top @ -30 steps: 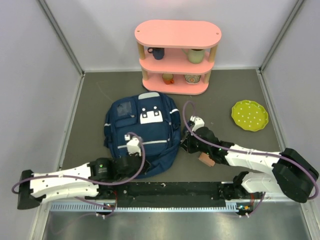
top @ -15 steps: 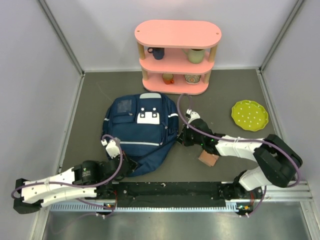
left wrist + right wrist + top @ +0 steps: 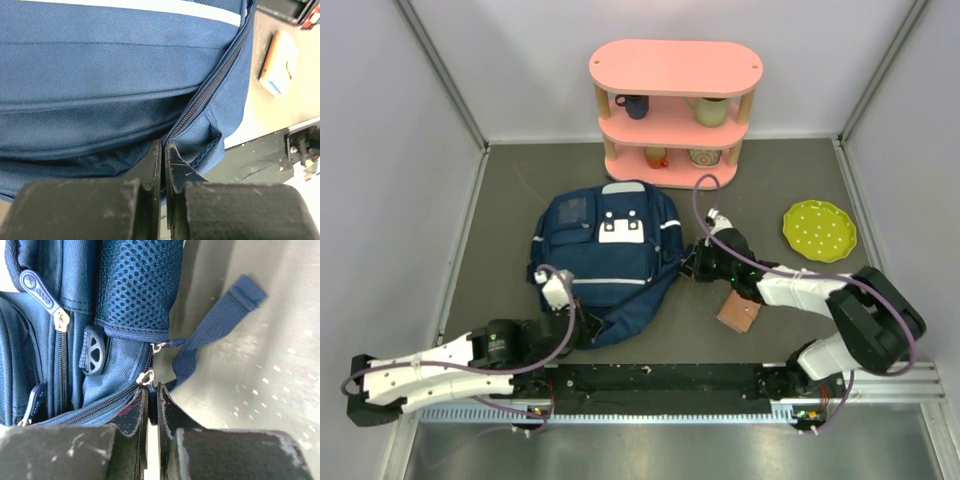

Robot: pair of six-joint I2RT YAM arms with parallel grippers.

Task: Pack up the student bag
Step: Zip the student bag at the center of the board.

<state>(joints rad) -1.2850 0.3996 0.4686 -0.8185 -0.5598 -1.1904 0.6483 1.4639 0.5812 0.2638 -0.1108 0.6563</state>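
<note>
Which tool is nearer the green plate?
Right. The right tool is at the side of the student bag facing the plate; the left tool is at its near edge, farther off.

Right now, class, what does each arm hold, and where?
Both hold the student bag: the left jaws pinch fabric beside its zip at the near edge; the right jaws grip below a side zip slider, seemingly its pull.

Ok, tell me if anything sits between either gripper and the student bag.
Nothing visible does. The left gripper is shut on the zipper seam of the student bag, at its near edge. The right gripper is shut at the zipper on the bag's right side.
</note>
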